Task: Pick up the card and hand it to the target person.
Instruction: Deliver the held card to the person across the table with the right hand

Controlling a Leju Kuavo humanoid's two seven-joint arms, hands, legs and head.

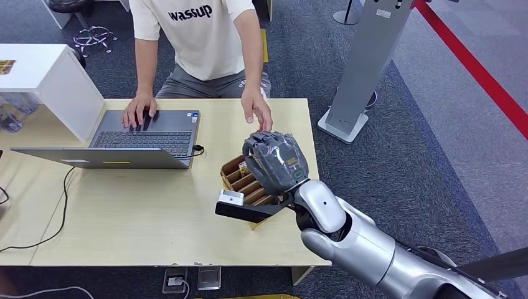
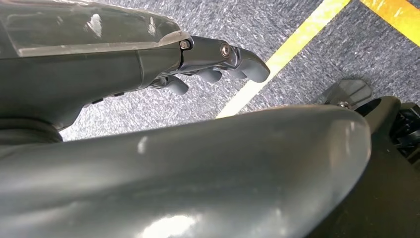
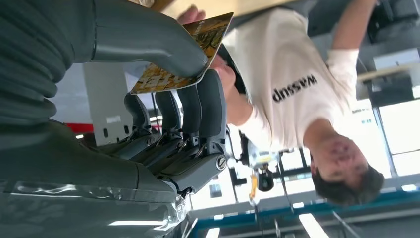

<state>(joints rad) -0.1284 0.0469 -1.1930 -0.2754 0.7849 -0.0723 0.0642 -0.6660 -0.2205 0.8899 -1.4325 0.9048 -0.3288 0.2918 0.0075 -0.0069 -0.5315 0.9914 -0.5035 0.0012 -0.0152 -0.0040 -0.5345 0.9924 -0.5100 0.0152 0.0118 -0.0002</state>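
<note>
- Right at the bottom right of the head view is my silver right arm (image 1: 348, 240), and it reaches up to the middle of the frame.
- At its end, my right hand (image 1: 276, 163) hangs over a brown box (image 1: 240, 180) with slots, which sits on the desk (image 1: 124, 212).
- From the right wrist, I can see my thumb (image 3: 148, 37) and my dark fingers (image 3: 198, 106) pinching the card (image 3: 190, 52). So this hand has the card.
- That card is yellow and brown with print on it. It sits at the upper middle of the right wrist frame, up off the box.
- I think it is thin, light and a bit stiff. It looks smooth, so it could slip out.
- My pinch is near one end. That seems good to me, because the other end sticks out for someone to take.
- Squeezing too hard might bend it, so I think a soft, firm pinch is best.
- A person (image 1: 199, 37) in a pale shirt sits at the top of the head view, across the desk.
- One of their hands (image 1: 257, 111) is reaching for the card, just above my right hand in the frame. The other rests on a laptop (image 1: 146, 138) at the left.
- I think the pick is done and the handing over comes next.
- My left hand (image 2: 218, 62) shows at the upper middle of the left wrist view, over grey carpet. Its fingers are curled in and hold nothing.
</note>
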